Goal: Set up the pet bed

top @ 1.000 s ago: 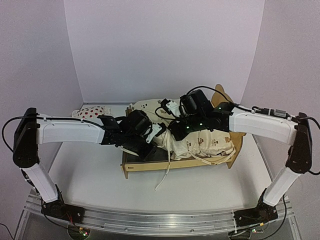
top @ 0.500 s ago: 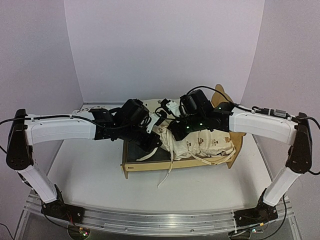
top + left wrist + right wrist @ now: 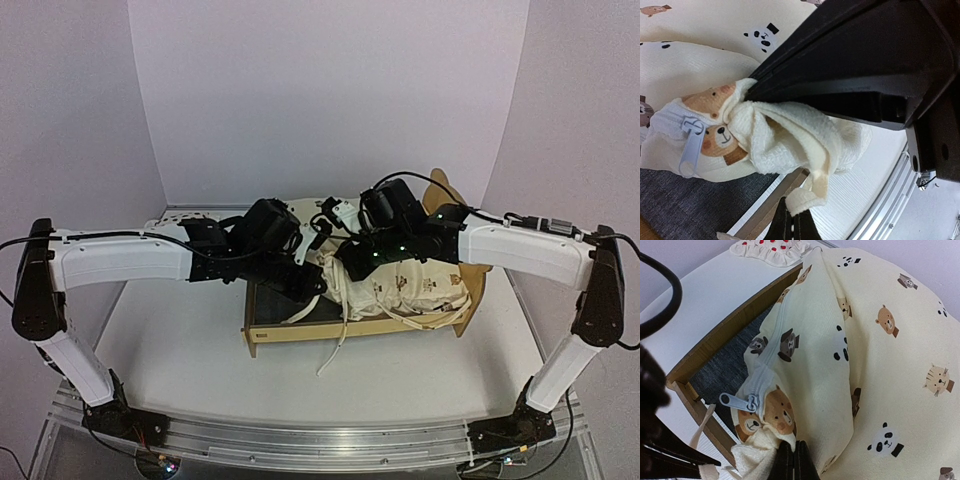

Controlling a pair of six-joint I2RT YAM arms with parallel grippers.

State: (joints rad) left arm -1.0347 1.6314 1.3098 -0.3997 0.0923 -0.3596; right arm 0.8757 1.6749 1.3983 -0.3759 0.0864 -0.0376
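Right wrist, soft printed cover (image 3: 880, 355), plywood pet bed (image 3: 715, 340)

The left arm (image 3: 120, 262) and right arm (image 3: 520, 250) meet over the middle of the pet bed (image 3: 300, 335), blocking approach from above. A bunched cover (image 3: 420, 285) fills its right half. The grey base (image 3: 268, 303) at its left end and the table (image 3: 180, 370) in front lie open.

No legible text, dark mark (image 3: 262, 335) on pet bed (image 3: 300, 332) front rail too small to read
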